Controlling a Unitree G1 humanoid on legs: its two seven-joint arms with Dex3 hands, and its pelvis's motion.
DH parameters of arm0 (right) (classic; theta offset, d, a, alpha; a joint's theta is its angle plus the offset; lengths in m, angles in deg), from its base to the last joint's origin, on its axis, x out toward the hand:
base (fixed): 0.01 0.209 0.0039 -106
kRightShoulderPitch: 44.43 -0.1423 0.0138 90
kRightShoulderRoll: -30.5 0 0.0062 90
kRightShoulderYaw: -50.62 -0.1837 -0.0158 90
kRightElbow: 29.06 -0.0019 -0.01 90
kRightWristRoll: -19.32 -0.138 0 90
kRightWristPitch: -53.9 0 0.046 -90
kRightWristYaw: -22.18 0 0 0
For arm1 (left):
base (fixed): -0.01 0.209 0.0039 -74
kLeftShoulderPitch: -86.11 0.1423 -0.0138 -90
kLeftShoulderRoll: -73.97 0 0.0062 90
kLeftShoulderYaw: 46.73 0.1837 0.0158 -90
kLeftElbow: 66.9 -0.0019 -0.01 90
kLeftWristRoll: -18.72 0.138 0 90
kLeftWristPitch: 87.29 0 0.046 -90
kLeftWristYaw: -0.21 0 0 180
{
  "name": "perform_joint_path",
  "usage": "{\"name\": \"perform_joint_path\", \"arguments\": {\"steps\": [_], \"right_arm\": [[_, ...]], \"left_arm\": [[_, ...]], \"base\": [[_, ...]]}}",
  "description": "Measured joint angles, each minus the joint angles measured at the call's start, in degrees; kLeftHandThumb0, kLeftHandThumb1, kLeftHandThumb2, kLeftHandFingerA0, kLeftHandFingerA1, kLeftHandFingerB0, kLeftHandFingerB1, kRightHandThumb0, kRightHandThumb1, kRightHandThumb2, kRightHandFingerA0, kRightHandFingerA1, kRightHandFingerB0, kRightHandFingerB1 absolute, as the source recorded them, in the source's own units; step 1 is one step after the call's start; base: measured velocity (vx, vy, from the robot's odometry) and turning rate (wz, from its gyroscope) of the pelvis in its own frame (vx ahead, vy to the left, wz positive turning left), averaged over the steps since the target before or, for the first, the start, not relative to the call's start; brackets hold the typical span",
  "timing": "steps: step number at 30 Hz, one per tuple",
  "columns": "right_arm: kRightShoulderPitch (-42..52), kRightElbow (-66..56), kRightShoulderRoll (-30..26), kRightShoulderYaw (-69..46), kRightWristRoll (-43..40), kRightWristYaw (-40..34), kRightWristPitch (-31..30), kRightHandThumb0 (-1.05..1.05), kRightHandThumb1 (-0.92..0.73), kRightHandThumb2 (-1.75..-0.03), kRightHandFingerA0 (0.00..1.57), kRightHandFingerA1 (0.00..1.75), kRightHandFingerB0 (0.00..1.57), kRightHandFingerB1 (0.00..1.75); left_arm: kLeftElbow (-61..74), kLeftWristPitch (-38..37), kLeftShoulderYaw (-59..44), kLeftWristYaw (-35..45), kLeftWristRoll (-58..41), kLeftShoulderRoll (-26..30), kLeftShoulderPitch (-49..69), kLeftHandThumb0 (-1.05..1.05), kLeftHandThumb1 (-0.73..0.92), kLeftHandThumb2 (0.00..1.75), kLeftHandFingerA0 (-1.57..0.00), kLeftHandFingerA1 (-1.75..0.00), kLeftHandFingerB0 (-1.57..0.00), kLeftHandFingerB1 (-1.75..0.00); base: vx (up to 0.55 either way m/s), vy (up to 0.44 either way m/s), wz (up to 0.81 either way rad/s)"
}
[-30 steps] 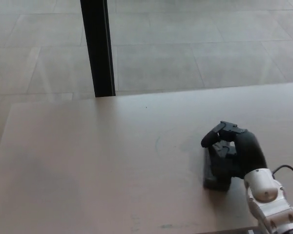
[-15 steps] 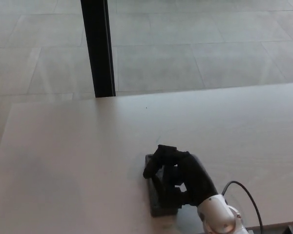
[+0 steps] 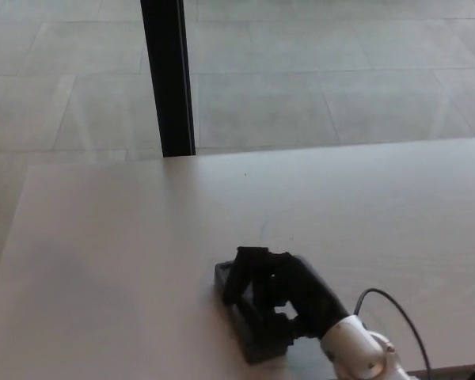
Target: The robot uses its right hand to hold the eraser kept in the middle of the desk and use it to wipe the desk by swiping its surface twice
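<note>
Head view: right hand (image 3: pixel 281 297) clenched around black eraser (image 3: pixel 252 328), pressed flat on desk (image 3: pixel 111 237), near edge, centre-right.

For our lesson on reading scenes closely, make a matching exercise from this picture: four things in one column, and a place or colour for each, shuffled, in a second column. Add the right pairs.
Things
1. eraser
2. right hand
3. post
4. desk

Descriptions
A. pale and flat, filling the lower part of the picture
B. dark block lying on the desk near its front edge
C. black and upright, on the floor beyond the far edge of the desk
D. black fingers closed over the block, white wrist behind

Pairs: 1-B, 2-D, 3-C, 4-A
</note>
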Motion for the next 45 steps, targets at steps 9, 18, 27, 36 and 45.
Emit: {"name": "perform_joint_path", "arguments": {"steps": [9, 18, 27, 36, 45], "right_arm": [[-5.5, 10.8, -14.1, -9.1, 0.6, -1.7, 1.6, -0.28, -0.61, -0.90, 0.90, 1.75, 0.80, 1.56], [-6.2, 18.9, -22.9, -15.4, 0.9, -3.8, 1.8, -0.22, -0.61, -0.86, 0.88, 1.75, 0.70, 1.56], [-5.1, 21.3, -24.3, -20.3, 0.2, -4.1, 2.1, -0.19, -0.49, -1.03, 0.93, 1.75, 0.75, 1.61], [-3.8, 22.4, -26.3, -21.2, 0.4, -5.7, 2.8, -0.22, -0.69, -0.72, 0.86, 1.75, 0.70, 1.46], [-3.4, 22.2, -26.2, -22.8, -0.2, -5.8, 2.7, -0.13, -0.57, -1.04, 0.95, 1.75, 0.71, 1.48]], "left_arm": [[0.4, 0.0, 0.0, 0.5, -0.5, 0.1, 0.2, -0.64, 0.74, 0.62, -0.52, -1.09, -0.52, -0.79], [0.3, 0.0, 0.7, 0.4, -0.5, 0.3, 0.9, -0.60, 0.77, 0.62, -0.46, -1.08, -0.54, -0.83], [0.1, 0.0, 1.2, 0.2, -0.5, 0.4, 1.7, -0.61, 0.78, 0.62, -0.54, -1.10, -0.51, -0.78], [1.5, 0.0, 0.8, 0.1, -0.8, 0.4, 2.6, -0.60, 0.80, 0.62, -0.49, -0.98, -0.47, -0.71], [3.1, 0.0, 1.2, -0.4, -0.6, 0.5, 3.6, -0.57, 0.74, 0.62, -0.52, -0.91, -0.53, -0.66]], "base": [[0.00, 0.000, 0.00], [0.00, 0.000, 0.00], [0.00, 0.000, 0.00], [0.00, 0.000, 0.00], [0.00, 0.000, 0.00]]}}
